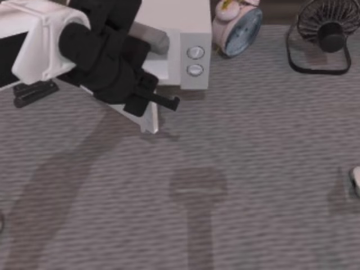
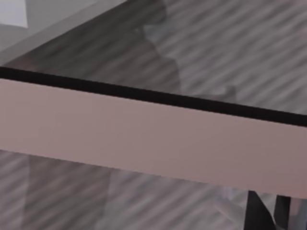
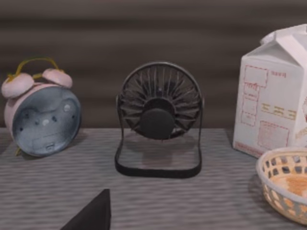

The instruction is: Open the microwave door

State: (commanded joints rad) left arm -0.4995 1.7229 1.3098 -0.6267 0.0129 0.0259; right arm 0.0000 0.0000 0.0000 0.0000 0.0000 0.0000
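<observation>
Standing swung outward, the microwave door (image 1: 149, 115) leaves the microwave (image 1: 185, 34) open.

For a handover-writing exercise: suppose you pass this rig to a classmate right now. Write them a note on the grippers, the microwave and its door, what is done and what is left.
Left gripper: at the free edge of the microwave door, in front of the microwave; grip not visible.
Right arm: parked at the table's right edge.
Done: the door stands swung out from the front, partway open.
Left: probably swing it wider, then back the left gripper away.
</observation>
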